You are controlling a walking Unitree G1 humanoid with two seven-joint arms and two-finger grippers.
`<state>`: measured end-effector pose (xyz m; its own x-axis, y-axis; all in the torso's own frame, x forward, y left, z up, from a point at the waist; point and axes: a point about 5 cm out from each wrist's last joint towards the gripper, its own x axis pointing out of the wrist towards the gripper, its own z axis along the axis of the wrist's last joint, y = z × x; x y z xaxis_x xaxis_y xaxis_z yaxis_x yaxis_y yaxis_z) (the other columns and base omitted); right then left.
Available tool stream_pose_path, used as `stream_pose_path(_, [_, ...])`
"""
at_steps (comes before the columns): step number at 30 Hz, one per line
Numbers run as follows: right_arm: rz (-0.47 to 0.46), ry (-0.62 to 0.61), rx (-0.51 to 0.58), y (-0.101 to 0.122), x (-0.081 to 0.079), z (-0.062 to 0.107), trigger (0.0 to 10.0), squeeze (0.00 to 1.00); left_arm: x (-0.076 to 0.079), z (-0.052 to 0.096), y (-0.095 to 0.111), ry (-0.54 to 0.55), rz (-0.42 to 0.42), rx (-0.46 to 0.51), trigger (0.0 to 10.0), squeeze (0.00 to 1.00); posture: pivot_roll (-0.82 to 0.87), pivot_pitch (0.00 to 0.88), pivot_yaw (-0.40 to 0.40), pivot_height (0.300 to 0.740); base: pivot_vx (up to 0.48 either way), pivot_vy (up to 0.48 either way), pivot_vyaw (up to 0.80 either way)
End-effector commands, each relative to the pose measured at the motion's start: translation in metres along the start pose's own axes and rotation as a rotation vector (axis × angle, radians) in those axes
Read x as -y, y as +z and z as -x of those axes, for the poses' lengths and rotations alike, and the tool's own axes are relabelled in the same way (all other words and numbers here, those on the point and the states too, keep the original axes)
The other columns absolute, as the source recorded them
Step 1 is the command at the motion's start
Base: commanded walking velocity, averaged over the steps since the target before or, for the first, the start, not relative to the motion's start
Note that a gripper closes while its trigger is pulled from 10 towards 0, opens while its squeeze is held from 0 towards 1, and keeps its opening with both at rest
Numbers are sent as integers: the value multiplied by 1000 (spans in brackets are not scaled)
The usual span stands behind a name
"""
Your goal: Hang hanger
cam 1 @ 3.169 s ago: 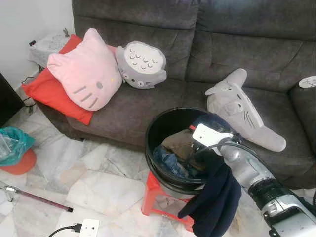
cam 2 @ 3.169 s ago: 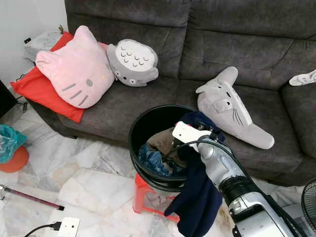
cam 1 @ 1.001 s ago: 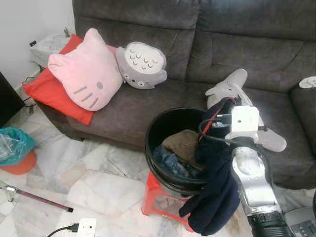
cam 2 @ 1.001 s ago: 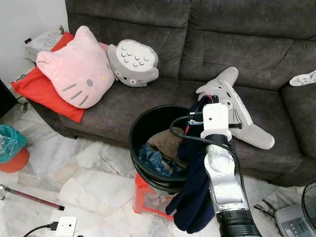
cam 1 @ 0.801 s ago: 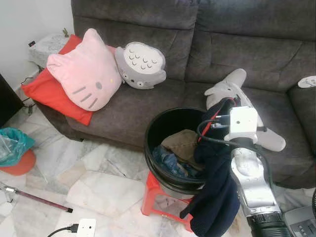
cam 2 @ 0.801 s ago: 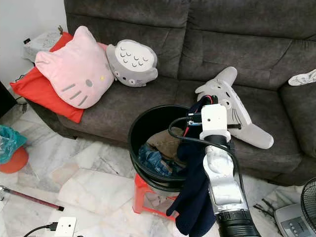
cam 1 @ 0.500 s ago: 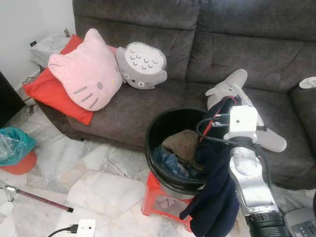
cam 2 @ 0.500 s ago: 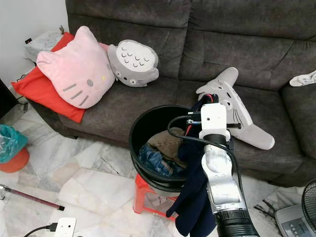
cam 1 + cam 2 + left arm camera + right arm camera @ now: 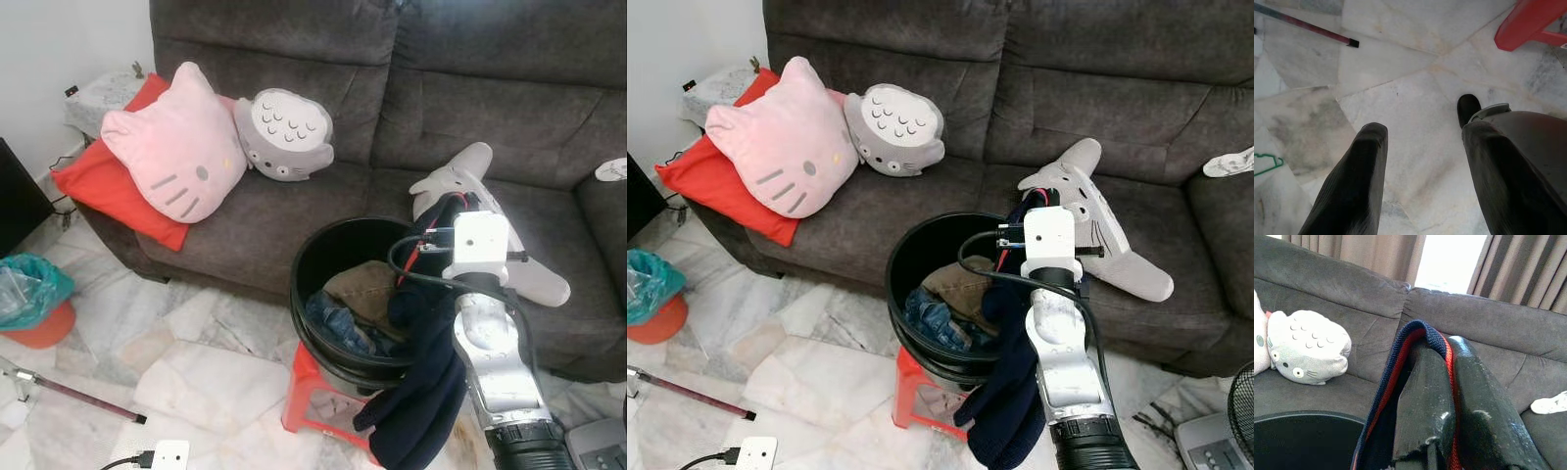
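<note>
R gripper [image 9: 1449, 396] is pinching navy garment [image 9: 423, 392] w/ fingers pressed together; it's hanging soft & limp, likely light, so gripping the red-trimmed edge is prob best.

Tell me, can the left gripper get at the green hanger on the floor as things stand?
Probably yes: the left gripper hangs open above bare marble floor, and the green hanger lies off to one side with nothing between.

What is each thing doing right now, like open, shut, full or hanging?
Right gripper: shut on the navy garment, raised above the bucket.
Navy garment: hanging from the gripper, draped over the bucket's rim.
Black bucket: open, partly full of clothes, sitting on a red stool.
Left gripper: open, pointing at the floor.
Green hanger: lying on the floor.
</note>
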<state>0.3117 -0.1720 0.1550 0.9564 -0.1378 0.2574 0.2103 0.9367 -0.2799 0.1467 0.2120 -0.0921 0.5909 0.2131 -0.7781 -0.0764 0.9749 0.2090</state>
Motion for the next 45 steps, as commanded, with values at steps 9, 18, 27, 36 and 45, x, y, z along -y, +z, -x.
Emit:
stream_pose_path(9, [-13,4,29,8,-4,-2,10000,0,-2,1,-4,23,3,-7,10000,0,-58,50,8,740,-344,0,0])
stream_pose_path(18, [-38,9,40,11,-8,-2,10000,0,-1,1,-2,31,6,-4,10000,0,-52,63,7,740,-356,0,0])
stream_pose_path(27, [-45,23,48,14,-13,-2,10000,0,-1,0,-1,33,15,-2,10000,0,-50,74,7,740,-356,0,0])
stream_pose_path(36, [-42,8,53,14,-9,-4,10000,0,-1,0,-1,34,18,2,10000,0,-52,79,7,740,-353,0,0])
stream_pose_path(45, [-50,12,67,17,-10,-4,10000,0,-1,0,0,35,23,5,10000,0,-51,80,8,740,-354,0,0])
